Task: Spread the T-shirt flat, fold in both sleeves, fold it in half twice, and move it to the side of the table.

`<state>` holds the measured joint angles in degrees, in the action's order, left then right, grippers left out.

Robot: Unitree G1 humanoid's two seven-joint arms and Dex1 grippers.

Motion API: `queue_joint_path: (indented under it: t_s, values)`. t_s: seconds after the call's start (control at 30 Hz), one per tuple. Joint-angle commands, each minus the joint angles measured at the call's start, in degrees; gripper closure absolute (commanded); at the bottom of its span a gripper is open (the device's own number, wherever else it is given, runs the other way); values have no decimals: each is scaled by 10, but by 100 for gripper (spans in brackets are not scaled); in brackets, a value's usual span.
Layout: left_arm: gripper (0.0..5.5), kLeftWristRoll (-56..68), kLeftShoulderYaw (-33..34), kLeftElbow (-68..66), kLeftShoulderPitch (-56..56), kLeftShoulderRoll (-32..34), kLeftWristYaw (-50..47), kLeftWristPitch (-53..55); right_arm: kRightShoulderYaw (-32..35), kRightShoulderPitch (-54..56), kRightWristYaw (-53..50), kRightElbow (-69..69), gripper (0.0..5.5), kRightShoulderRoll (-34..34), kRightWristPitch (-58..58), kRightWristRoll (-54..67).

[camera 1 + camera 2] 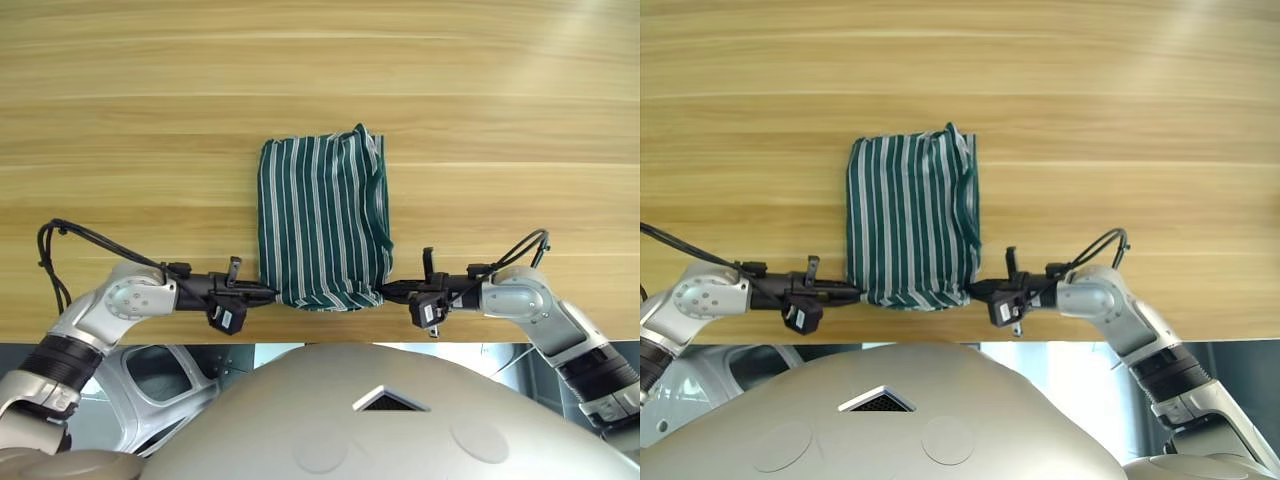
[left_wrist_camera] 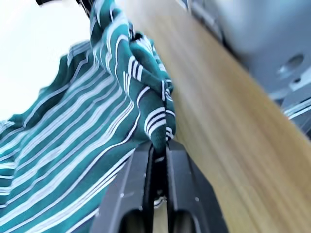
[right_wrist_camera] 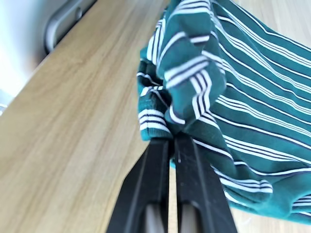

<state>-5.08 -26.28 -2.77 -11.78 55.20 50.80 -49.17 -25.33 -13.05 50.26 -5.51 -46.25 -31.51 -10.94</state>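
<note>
Head view: left gripper [image 1: 270, 293] and right gripper [image 1: 383, 291] at near table [image 1: 500, 100] edge, one on each near corner of T-shirt [image 1: 322, 225]. Shirt a narrow striped rectangle, mid-table, long axis running away from robot. Sleeves appear tucked in; further halving and move aside judged outstanding

Left wrist: fingers [image 2: 182, 170] pinched shut on shirt corner

Right wrist: likewise clamped on shirt
</note>
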Motion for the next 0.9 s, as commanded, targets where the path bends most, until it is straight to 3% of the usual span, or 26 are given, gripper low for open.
queue_joint_path:
  t_s: [0.03,0.53,0.9]
  values:
    - [535,46,8,43,-15,28,20,10,18,-4,14,-18,550,-28,-3,24]
    - [535,93,45,76,-73,58,32,5,93,-116,52,-118,550,-142,-51,163]
    - [535,216,79,116,-79,53,48,19,146,-74,17,-119,550,-94,-17,173]
